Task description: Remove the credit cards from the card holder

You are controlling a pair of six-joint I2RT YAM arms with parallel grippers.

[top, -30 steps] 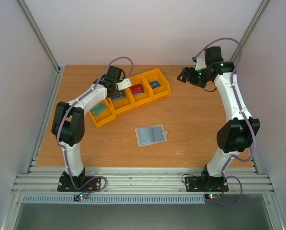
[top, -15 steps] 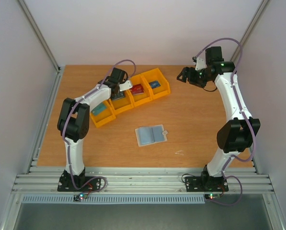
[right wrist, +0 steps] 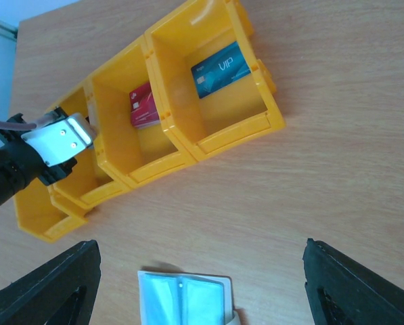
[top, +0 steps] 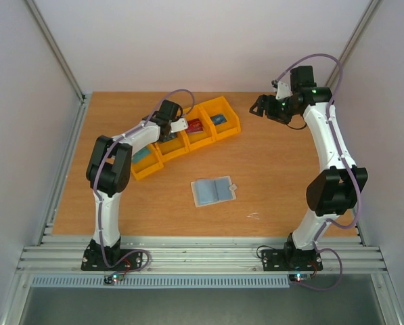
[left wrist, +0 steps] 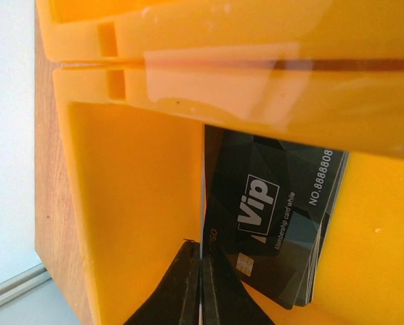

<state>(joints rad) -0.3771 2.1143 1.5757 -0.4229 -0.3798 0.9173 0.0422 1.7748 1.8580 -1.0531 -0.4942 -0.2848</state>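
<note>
The card holder (top: 213,191) lies open on the table, pale blue pockets up, and also shows in the right wrist view (right wrist: 185,302). Four yellow bins (top: 203,141) stand in a row. A teal card (top: 142,154), a red card (top: 193,125) and a blue card (top: 219,119) each lie in a bin. My left gripper (top: 170,128) reaches into the second bin. In the left wrist view it (left wrist: 202,249) is shut on a dark grey-black card seen edge-on, beside a stack of dark cards (left wrist: 283,223). My right gripper (top: 261,107) is open and empty, raised at the back right.
The yellow bin wall (left wrist: 134,203) stands close on the left of my left fingers, and a bin rim (left wrist: 256,74) crosses just above them. In the right wrist view the red card (right wrist: 144,107) and blue card (right wrist: 220,69) lie in the two right bins.
My left gripper has moved down into the second bin, and its elbow has swung inward. The right arm and the card holder have not moved.
</note>
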